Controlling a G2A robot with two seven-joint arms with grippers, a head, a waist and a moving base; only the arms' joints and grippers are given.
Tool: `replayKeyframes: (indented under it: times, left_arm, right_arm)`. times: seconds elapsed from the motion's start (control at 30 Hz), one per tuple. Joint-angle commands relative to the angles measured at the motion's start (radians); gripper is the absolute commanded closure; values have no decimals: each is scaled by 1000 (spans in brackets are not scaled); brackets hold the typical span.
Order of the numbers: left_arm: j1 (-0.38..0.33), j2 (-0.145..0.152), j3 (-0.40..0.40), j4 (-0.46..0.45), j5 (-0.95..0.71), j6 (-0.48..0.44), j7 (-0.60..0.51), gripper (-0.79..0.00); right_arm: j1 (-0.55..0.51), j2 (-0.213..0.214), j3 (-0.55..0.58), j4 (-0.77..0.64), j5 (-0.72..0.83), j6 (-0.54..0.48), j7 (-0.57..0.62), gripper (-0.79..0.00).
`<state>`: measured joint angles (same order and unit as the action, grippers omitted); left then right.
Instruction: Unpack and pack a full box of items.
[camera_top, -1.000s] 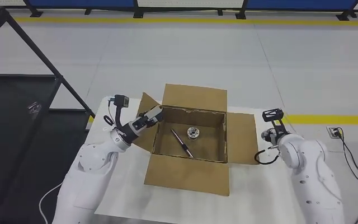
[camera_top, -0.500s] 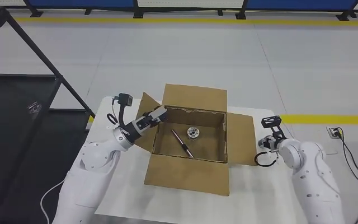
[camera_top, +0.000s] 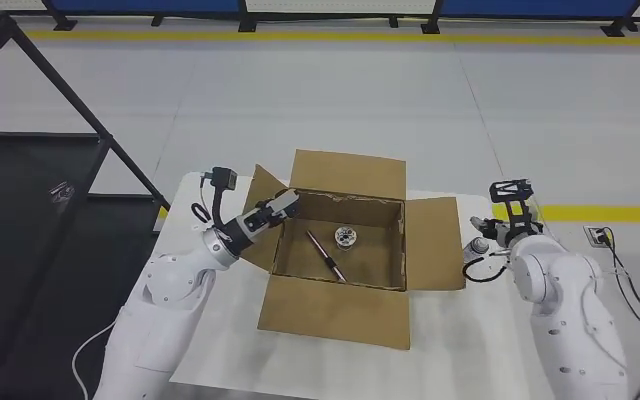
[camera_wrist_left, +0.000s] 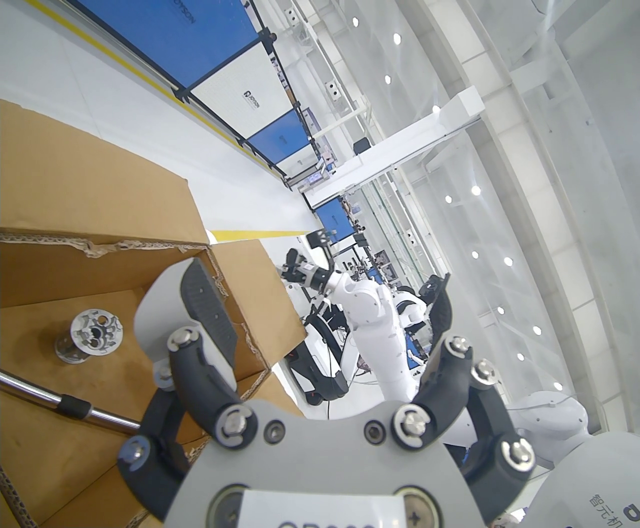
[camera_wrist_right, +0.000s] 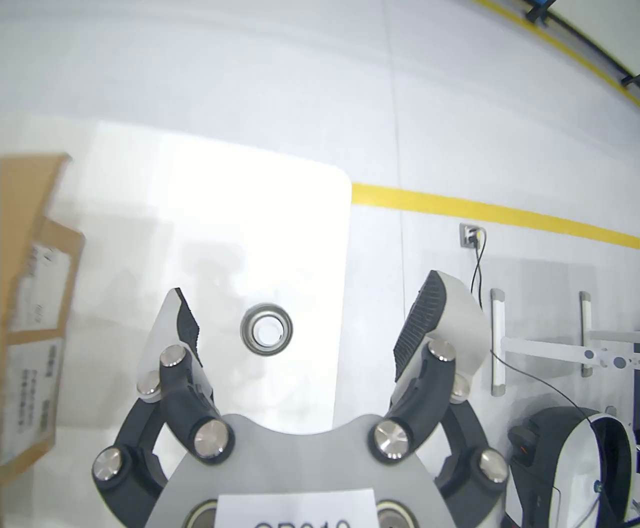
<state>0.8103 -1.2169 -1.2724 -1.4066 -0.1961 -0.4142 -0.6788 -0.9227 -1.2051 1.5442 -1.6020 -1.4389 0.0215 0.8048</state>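
An open cardboard box (camera_top: 340, 305) stands mid-table with its flaps spread. On its floor lie a thin metal rod (camera_top: 325, 256) and a small round metal part (camera_top: 345, 236). In the left wrist view the round part (camera_wrist_left: 90, 334) and the rod (camera_wrist_left: 50, 395) are also visible. My left gripper (camera_top: 283, 203) hovers over the box's left flap, open and empty (camera_wrist_left: 315, 287). My right gripper (camera_wrist_right: 307, 295) is open above the white table, to the right of the box. A white can stands on the table below it, untouched.
The white table (camera_top: 440, 330) ends just right of the can, at a rounded corner. The box's right flap (camera_wrist_right: 30, 280) lies flat toward the right arm. A black frame (camera_top: 60, 110) stands left of the table. A wall socket with a cable (camera_wrist_right: 472, 235) is on the floor.
The right wrist dipped toward the table beside the right flap, then lifted and swung out to the right. The left gripper edged slightly toward the box.
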Motion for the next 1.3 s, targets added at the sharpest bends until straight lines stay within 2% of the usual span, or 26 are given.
replayKeyframes:
  times: [0.0, 0.17, 0.23, 0.37, 0.47, 0.6, 0.77, 0.87, 0.93, 1.13, 1.27]
  left_arm:
    - [2, 1, -5, 1, -3, -5, 7, -785]
    - [14, 2, -15, -3, -17, -27, 19, -785]
    - [20, 3, -21, -5, -22, -39, 30, -785]
    - [31, 5, -44, -6, -27, -60, 66, -785]
    - [43, 8, -69, -12, -33, -73, 92, -785]
    - [67, 11, -99, -32, -45, -96, 119, -785]
    - [84, 13, -112, -48, -59, -112, 134, -785]
    - [87, 13, -111, -48, -61, -112, 131, -785]
    - [87, 13, -109, -45, -60, -111, 131, -785]
    - [89, 14, -112, -40, -63, -111, 126, -785]
    - [90, 15, -113, -40, -66, -109, 124, -785]
  right_arm:
    - [-58, -2, -10, -172, -3, 27, -32, -785]
    - [-137, -7, -74, -418, -58, 47, -95, -785]
    - [-137, -10, -125, -457, -28, -25, -107, -785]
    - [-50, -15, -232, -398, 69, -213, -47, -785]
    - [54, -26, -328, -265, 218, -366, 19, -785]
    - [215, -58, -493, -39, 288, -403, 131, -785]
    - [383, -119, -663, 268, 366, -338, 130, -785]
    - [459, -164, -756, 435, 379, -262, 105, -785]
    - [497, -195, -805, 535, 410, -246, 78, -785]
    - [580, -278, -894, 794, 428, -115, -34, -785]
    - [611, -319, -908, 935, 477, -109, -113, -785]
